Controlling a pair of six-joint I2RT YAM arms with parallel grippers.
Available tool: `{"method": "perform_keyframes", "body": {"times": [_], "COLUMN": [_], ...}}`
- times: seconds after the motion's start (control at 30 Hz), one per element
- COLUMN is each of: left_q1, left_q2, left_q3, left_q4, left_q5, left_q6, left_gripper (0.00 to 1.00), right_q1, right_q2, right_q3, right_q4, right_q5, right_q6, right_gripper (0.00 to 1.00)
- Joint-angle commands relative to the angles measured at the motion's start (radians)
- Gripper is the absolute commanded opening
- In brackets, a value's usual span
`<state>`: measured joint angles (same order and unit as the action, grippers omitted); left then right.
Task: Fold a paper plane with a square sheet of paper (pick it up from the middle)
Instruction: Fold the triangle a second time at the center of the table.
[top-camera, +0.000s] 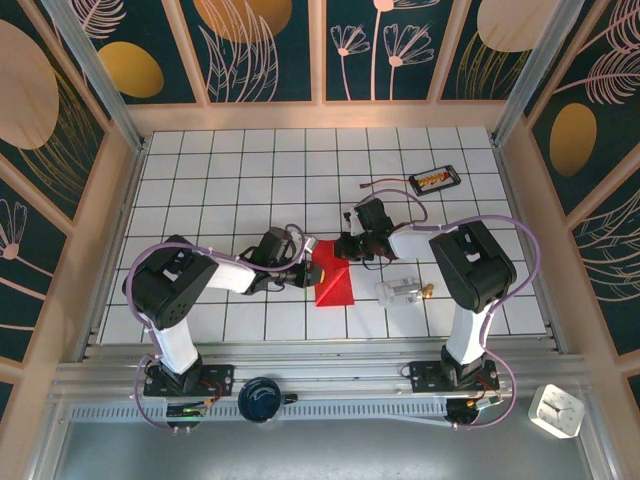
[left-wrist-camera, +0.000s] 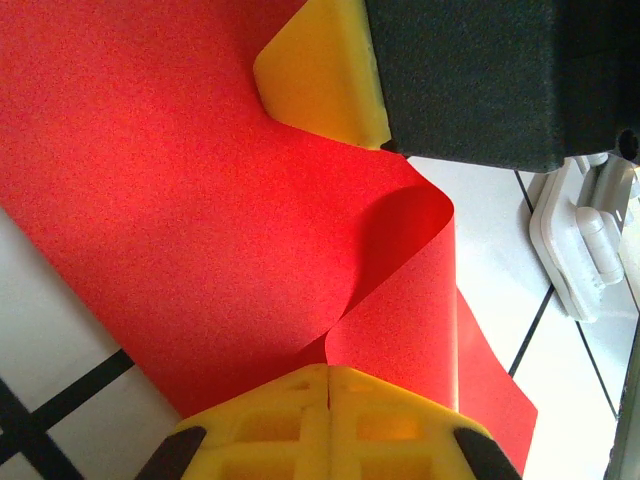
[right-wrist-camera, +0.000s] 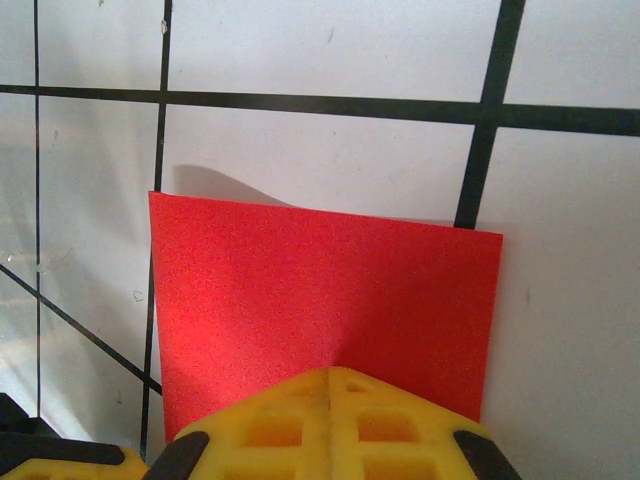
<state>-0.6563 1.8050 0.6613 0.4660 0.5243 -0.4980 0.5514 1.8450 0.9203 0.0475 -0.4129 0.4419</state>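
Red paper (top-camera: 335, 283) lies mid table (top-camera: 240, 160), on white tiles, between my two grippers. My left gripper (left-wrist-camera: 328, 372): yellow tips pressed together, pinching paper edge. Paper curls up in soft wave right at tips. My right gripper (right-wrist-camera: 333, 372): tips pressed together, pinching other side. Small crease runs out from tips. Far paper edge lifted a bit, shadow under it. Both grippers close, facing each other over paper.
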Motion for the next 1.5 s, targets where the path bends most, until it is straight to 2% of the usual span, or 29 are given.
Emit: {"method": "perform_keyframes", "body": {"times": [0.0,0.93,1.37,1.47], "left_q1": [0.006,0.007,0.007,0.007], "left_q2": [0.015,0.006,0.01,0.005], "left_q3": [-0.001,-0.029,-0.035,-0.042], "left_q4": [-0.025,-0.012,-0.063,-0.078], "left_q5": [-0.017,-0.01,-0.049,-0.064], "left_q6": [0.03,0.016,0.037,0.042], "left_gripper": [0.0,0.0,0.0,0.0], "right_q1": [0.002,0.002,0.002,0.001], "right_q2": [0.038,0.031,0.031,0.031], "right_q3": [-0.013,-0.019,-0.003,0.006], "right_q4": [-0.077,-0.076,-0.085,-0.092], "right_q5": [0.029,0.032,0.036,0.036], "right_q6": [-0.026,-0.025,-0.024,-0.026], "right_gripper": [0.0,0.0,0.0,0.05]}}
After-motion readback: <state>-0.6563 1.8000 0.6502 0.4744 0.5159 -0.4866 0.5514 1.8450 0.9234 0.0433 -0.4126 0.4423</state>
